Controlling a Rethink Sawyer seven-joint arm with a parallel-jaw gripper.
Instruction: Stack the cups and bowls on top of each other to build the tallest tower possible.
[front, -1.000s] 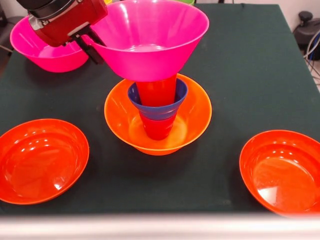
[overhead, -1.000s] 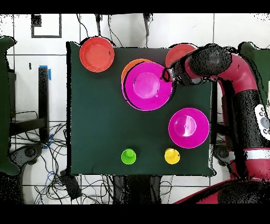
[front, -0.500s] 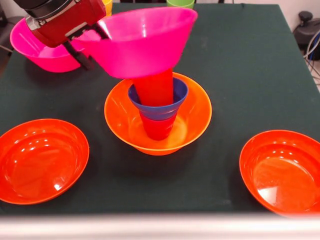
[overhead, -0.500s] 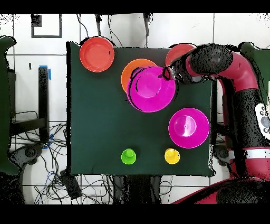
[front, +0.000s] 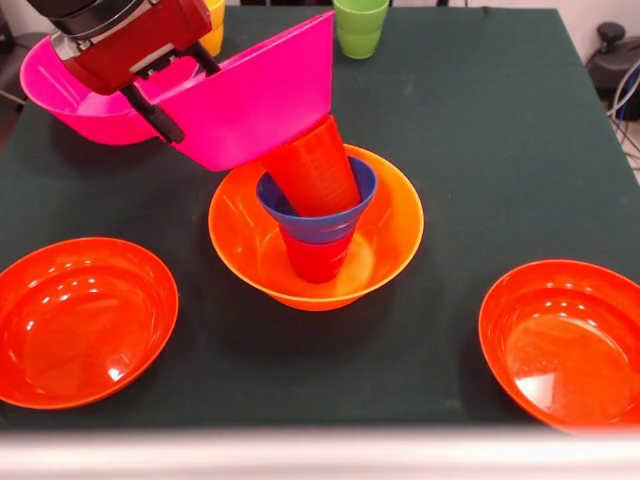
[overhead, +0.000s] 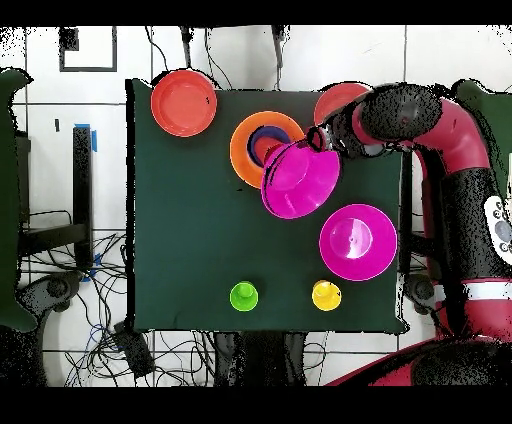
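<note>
The tower stands mid-table: a large orange bowl (front: 390, 235) (overhead: 242, 150) holds a red cup (front: 315, 258), a small blue bowl (front: 322, 223) and an orange cup (front: 315, 170) on top, which leans to the left. My gripper (front: 180, 88) (overhead: 322, 140) is open at the rim of a large pink bowl (front: 260, 95) (overhead: 300, 182). That bowl is tipped steeply on its side and presses against the orange cup. A second pink bowl (front: 60, 100) (overhead: 357, 241) rests on the table behind the gripper.
Two shallow red-orange bowls (front: 85, 320) (front: 565, 340) lie near the front corners; overhead they are (overhead: 184, 102) and, half under the arm, (overhead: 335, 97). A green cup (front: 360, 25) (overhead: 244, 295) and a yellow cup (front: 213, 20) (overhead: 326, 295) stand at the far edge.
The pink bowl was level over the orange cup. It has tipped onto its side and slid off toward the gripper, and the orange cup now leans.
</note>
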